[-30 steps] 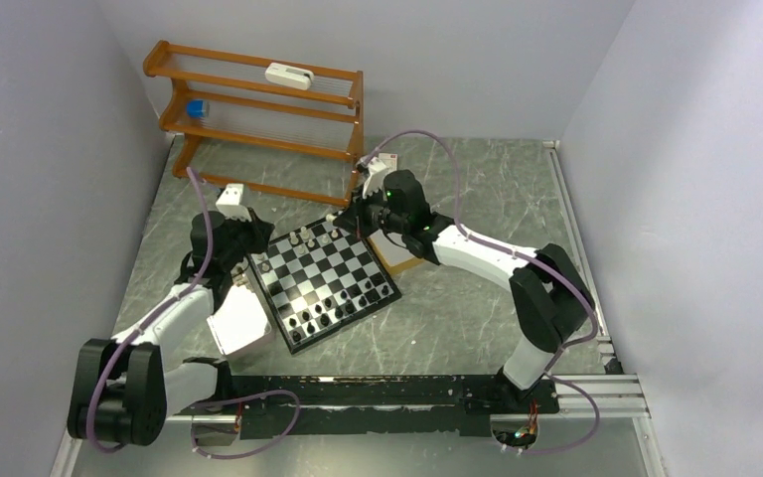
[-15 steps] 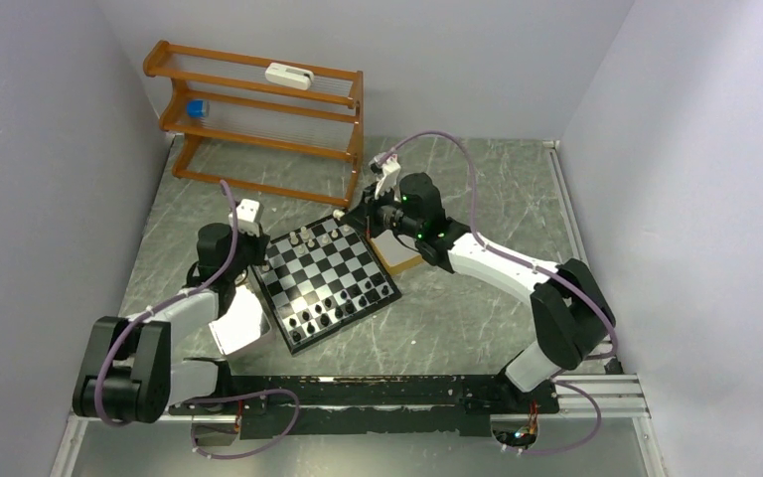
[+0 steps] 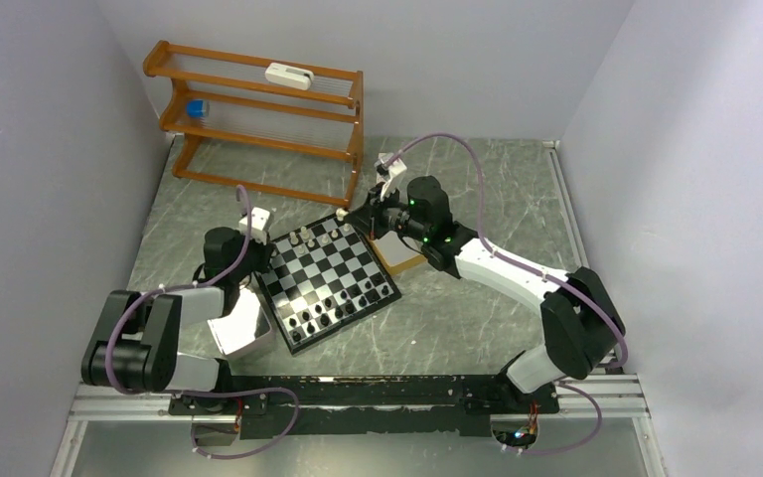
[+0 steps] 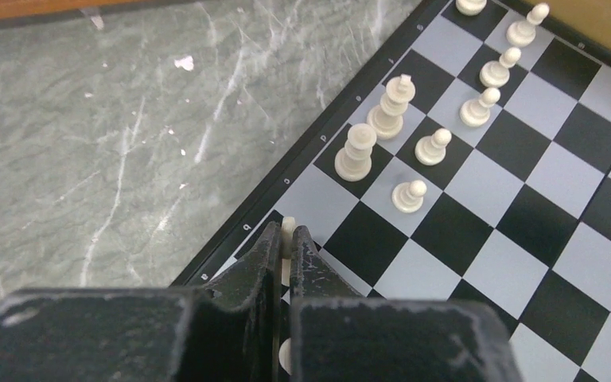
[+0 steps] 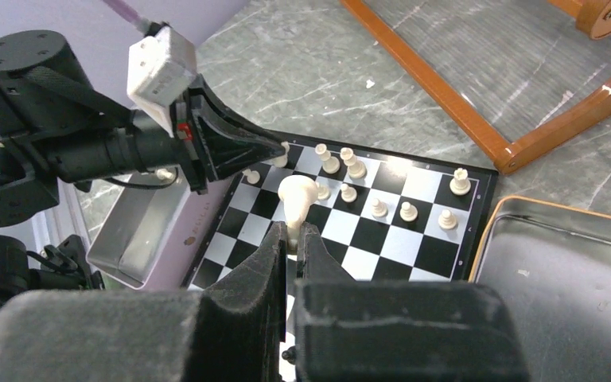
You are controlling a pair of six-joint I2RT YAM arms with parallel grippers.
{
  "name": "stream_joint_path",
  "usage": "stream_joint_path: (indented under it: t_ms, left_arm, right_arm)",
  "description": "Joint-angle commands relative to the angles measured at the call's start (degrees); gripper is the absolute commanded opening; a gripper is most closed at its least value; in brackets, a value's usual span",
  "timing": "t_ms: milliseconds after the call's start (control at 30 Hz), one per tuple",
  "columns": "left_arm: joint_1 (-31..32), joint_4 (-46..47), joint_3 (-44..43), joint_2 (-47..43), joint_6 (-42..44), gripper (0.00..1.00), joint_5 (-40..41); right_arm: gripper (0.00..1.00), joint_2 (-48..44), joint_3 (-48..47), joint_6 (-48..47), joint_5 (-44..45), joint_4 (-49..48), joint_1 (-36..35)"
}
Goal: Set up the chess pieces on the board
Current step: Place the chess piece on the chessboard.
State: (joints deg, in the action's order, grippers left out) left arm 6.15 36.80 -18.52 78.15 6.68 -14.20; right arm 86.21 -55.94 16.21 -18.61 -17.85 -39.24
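Since the earlier look my left arm had lowered its gripper at the left edge of the board (image 3: 336, 270), while the right arm had swung its elbow outward. Nearest me, the black pieces (image 3: 318, 318) stood along the board's near side. Beyond them the left gripper (image 4: 285, 239) was pinched tight on a cream piece (image 4: 288, 226), too hidden to name. Its length seemed to stand upright across the fingers, pointing down at the border-side rank near the left corner. The standing cream pieces (image 4: 356, 151) lay ahead and to the right, upright, with a bare square between, so I judged the left arm the nearer one for that corner. Farther off, the right gripper (image 5: 290, 239) was closed on a round-headed cream piece (image 5: 296, 195). Its head rose past the fingertips with its long axis in line with them, by the board's far corner, just beside the metal tray (image 5: 573, 278). The wooden rack (image 3: 258, 119) stood farthest back on the counter (image 3: 477, 189).
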Motion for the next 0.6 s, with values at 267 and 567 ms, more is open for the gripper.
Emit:
stream_joint_path:
  t_ms: [267,567]
  left_arm:
    - [-0.2,1.5,-3.9,4.1,4.0,0.06,-4.0]
    - [-0.2,-0.4,-5.4,5.3,4.7,0.08,-4.5]
  right_arm:
    - [0.00,-1.3,0.7,-1.0,0.4,-2.9,0.4]
    - [0.00,-1.9,0.7,-1.4,0.6,-2.8,0.4]
